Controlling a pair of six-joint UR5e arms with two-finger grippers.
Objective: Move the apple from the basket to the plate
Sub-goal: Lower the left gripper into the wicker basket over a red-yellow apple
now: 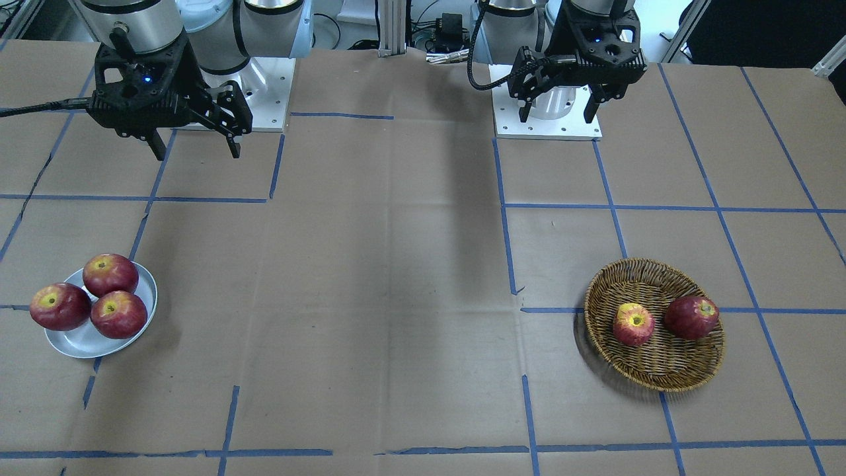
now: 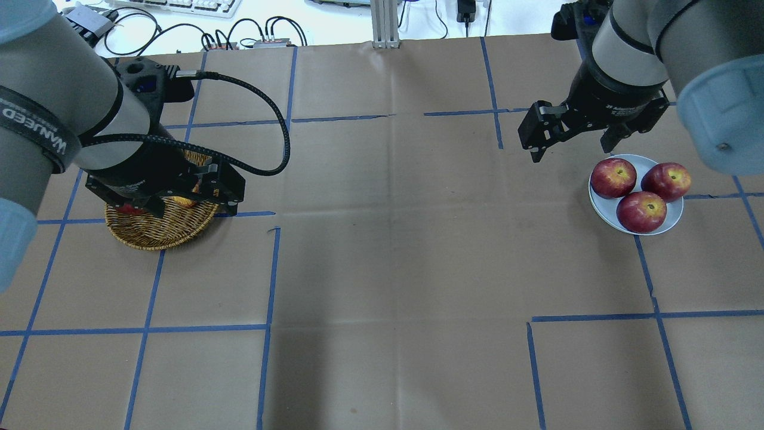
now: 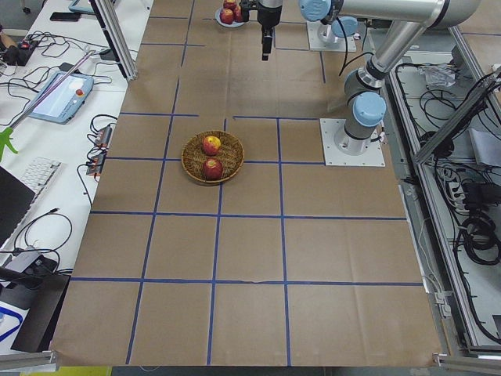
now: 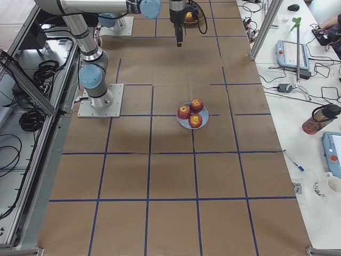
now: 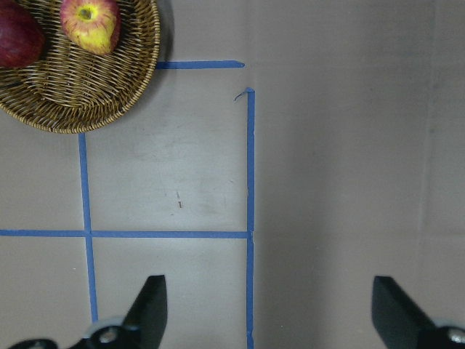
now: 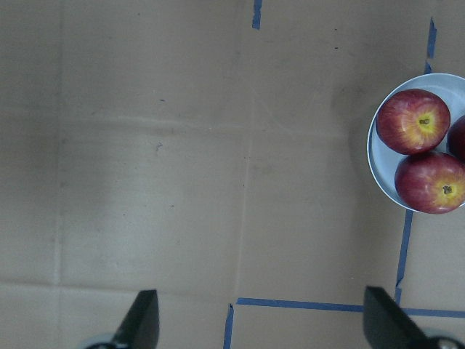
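Observation:
The pale pinkish-red apple (image 1: 633, 324) with a wide yellow top lies in the wicker basket (image 1: 661, 367), beside a darker red apple (image 1: 691, 317). In the left wrist view the apple (image 5: 90, 22) and basket (image 5: 87, 94) are at the top left. My left gripper (image 1: 557, 114) is open and empty, raised near its base; in the overhead view it (image 2: 191, 206) hides most of the basket (image 2: 152, 233). The grey-white plate (image 1: 79, 340) holds three dark red apples. My right gripper (image 1: 197, 151) is open and empty, high and away from the plate (image 6: 381, 171).
Brown paper with blue tape lines covers the table (image 1: 396, 297). The two arm base plates (image 1: 545, 129) stand at the robot's side. The plate's three apples (image 2: 641, 212) fill most of it, one hanging over the rim. Cables and keyboards lie beyond the table's edges.

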